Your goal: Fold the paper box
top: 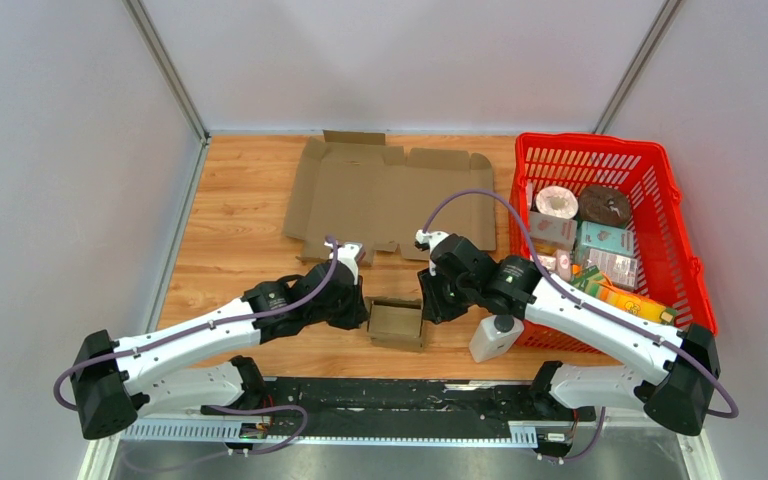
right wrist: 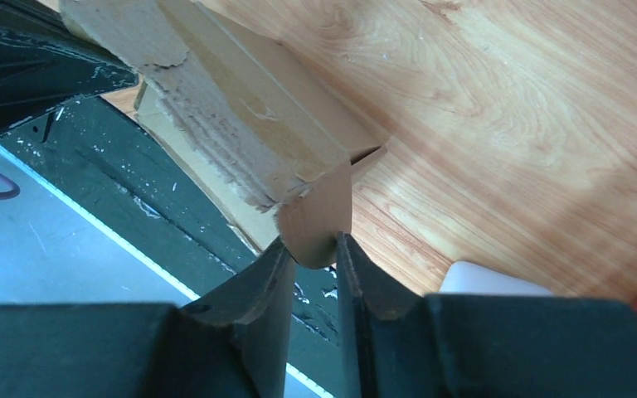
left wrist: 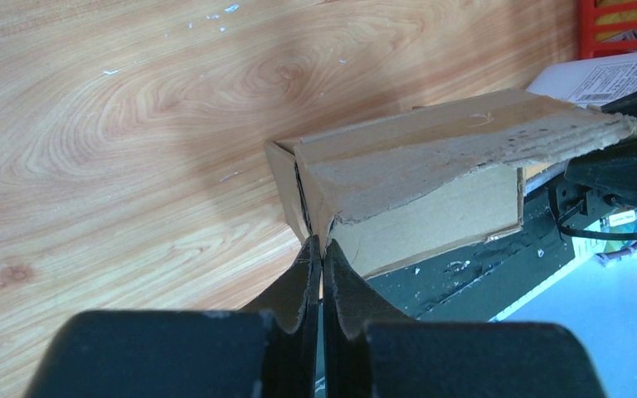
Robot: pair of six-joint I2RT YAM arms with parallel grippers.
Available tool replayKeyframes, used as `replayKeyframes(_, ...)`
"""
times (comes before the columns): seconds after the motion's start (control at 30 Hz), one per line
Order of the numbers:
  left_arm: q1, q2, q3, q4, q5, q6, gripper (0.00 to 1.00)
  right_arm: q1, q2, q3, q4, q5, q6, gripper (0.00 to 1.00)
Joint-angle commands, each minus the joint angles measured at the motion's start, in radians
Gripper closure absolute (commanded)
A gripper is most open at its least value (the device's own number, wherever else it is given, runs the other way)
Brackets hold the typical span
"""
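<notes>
top view: the small cardboard box (top: 397, 322) sits near the front edge of the wooden table (top: 230, 230), with the left gripper (top: 362, 306) at one end and the right gripper (top: 427, 300) at the other. this looks like a brace from both sides, so that one wall can be worked while the other stays put. a flat unfolded carton sheet (top: 390, 195) lies well behind. a white bottle (top: 495, 337) stands just beside the red basket (top: 685, 262) of groceries. the arms hide the fingertips here.

left wrist view: the claw is pinched tight on the box's end wall at a corner, fingertips (left wrist: 308, 269) pressed together on the card. a torn, peeled flap juts out over the open top. the far end is in view, with dark gripper parts beyond it.

right wrist view: a rounded cardboard tab stands between the fingers (right wrist: 357, 269), which are narrowly apart. i cannot tell whether they clamp it or merely flank it. the box's inside is hidden by the ragged flap.
</notes>
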Motion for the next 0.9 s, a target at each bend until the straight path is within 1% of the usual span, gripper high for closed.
replayKeyframes(0.0, -0.011, 0.007, 0.046, 0.011, 0.005, 0.001, 0.95, 0.003, -0.014, 0.036, 0.057, -0.076, 0.027, 0.79)
replayKeyframes(0.27, -0.026, 0.022, 0.071, 0.009, 0.0, -0.001, 0.95, 0.003, -0.007, 0.041, 0.088, -0.109, 0.155, 0.94)
replayKeyframes(0.43, -0.035, 0.027, 0.074, 0.014, -0.003, -0.001, 0.95, 0.003, -0.006, 0.009, 0.091, -0.067, 0.162, 0.94)
replayKeyframes(0.57, -0.04, 0.033, 0.072, 0.014, -0.003, -0.004, 0.95, 0.01, -0.014, -0.033, 0.123, -0.049, 0.166, 0.96)
replayKeyframes(0.63, -0.043, 0.033, 0.066, 0.017, -0.008, -0.009, 0.95, 0.024, -0.02, -0.068, 0.132, -0.012, 0.162, 0.97)
replayKeyframes(0.73, -0.048, 0.033, 0.052, 0.03, -0.006, -0.013, 0.95, 0.056, -0.044, -0.125, 0.18, 0.039, 0.151, 0.99)
replayKeyframes(0.87, -0.066, 0.034, 0.039, 0.041, -0.008, -0.024, 0.95, 0.078, -0.079, -0.197, 0.27, 0.095, 0.156, 1.0)
